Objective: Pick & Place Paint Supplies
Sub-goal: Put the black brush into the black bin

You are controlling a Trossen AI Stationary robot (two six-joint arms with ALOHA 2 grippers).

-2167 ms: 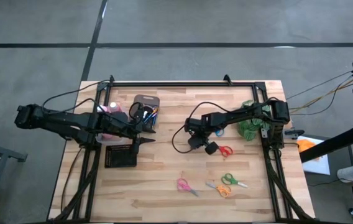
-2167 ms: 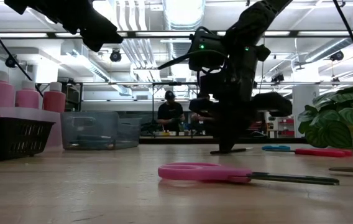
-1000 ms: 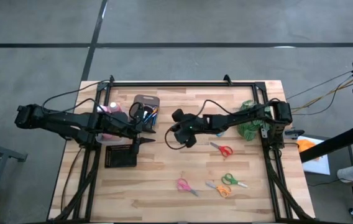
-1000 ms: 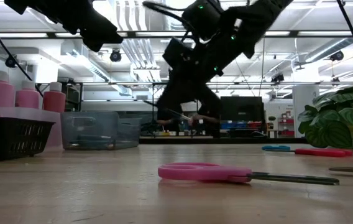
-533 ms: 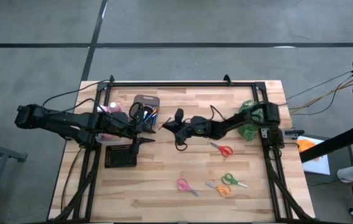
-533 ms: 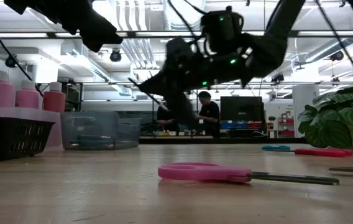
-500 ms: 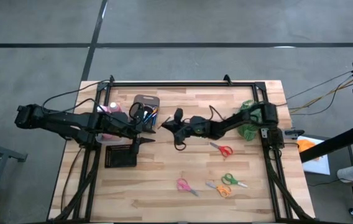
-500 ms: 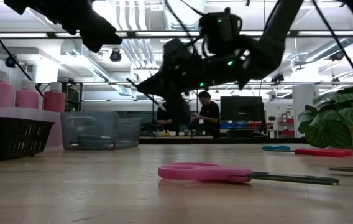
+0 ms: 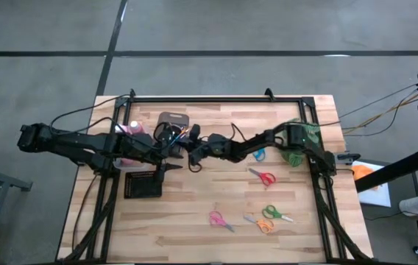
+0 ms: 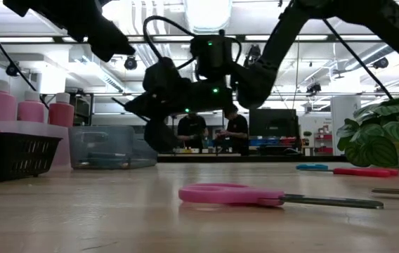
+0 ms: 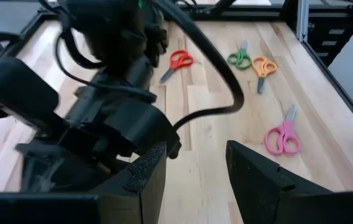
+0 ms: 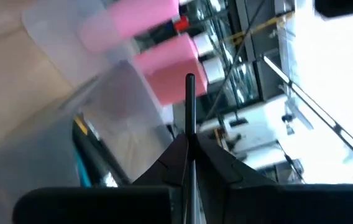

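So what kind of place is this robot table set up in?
Probably a lab or workshop: a bare concrete floor surrounds the wooden table, ceiling strip lights run overhead, and people work at benches behind.

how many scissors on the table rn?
5. Blue pair under the right arm, red pair just in front of it, then green, orange and pink near the front edge. The arms could hide more.

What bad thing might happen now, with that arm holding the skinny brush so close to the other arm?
The right gripper pinches a thin paintbrush near its end, so it might slip or tip. It sits very near the left gripper, so the arms might bump. The brush could also miss the clear bin and drop on the table.
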